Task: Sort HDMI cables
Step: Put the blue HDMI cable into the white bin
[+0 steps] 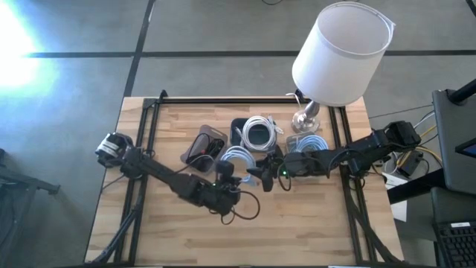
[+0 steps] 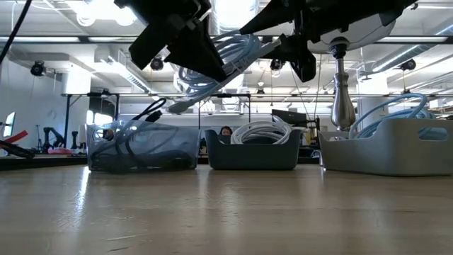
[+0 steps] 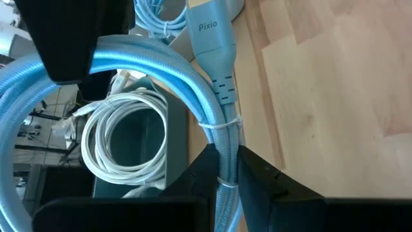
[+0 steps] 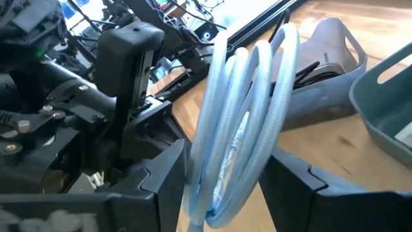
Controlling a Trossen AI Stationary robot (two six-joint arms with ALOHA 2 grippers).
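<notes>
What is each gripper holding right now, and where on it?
Only the left holds a light-blue cable coil above the table: the left gripper pinches it near the tied section below the plug, the right gripper is still part open around the coil's loops.

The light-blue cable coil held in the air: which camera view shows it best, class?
The right wrist view: the light-blue coil fills it, loops clear. The left wrist view shows its plug and tie, the low view its raised underside. The high view mostly hides it under the left gripper and right gripper.

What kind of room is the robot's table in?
Probably a big workshop or lab. Past the wooden table the low view shows an open hall with ceiling strip lights, benches of equipment, and a person sitting behind the dark grey bin.
</notes>
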